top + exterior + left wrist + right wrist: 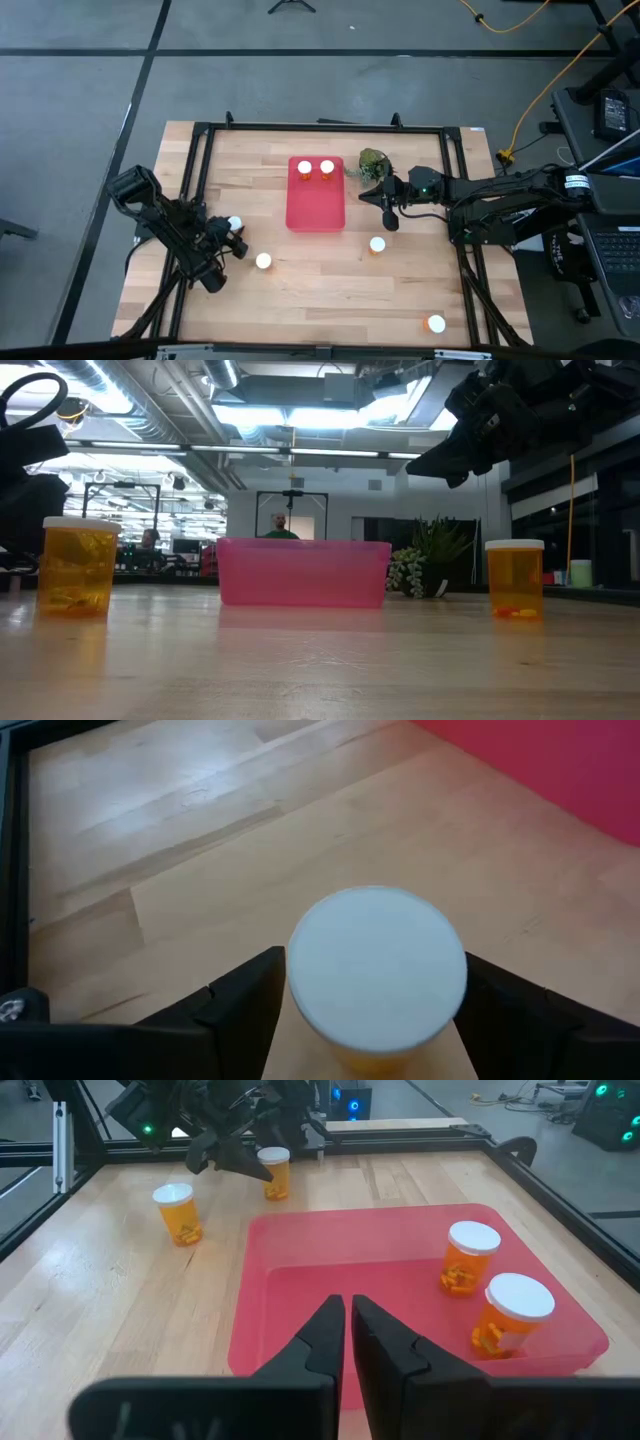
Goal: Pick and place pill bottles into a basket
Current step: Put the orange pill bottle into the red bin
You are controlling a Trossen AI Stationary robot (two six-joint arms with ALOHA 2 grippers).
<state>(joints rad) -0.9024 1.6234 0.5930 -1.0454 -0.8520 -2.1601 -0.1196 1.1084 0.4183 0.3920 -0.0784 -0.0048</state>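
Note:
The basket (315,208) is a red-pink tray at the table's middle, with two pill bottles (304,170) (327,169) standing at its far end. My left gripper (235,234) is open at the left, its fingers (240,1010) close on either side of a white-capped pill bottle (377,967) that stands on the wood. Another bottle (263,261) stands just right of it. Two more are on the table, one right of the basket (377,244) and one near the front right (436,323). My right gripper (347,1315) is shut and empty, high over the table just right of the basket.
A small green plant (372,163) stands at the basket's far right corner, beside the right arm. A black frame (200,135) runs around the tabletop. In the low view a person (280,525) shows far behind the table.

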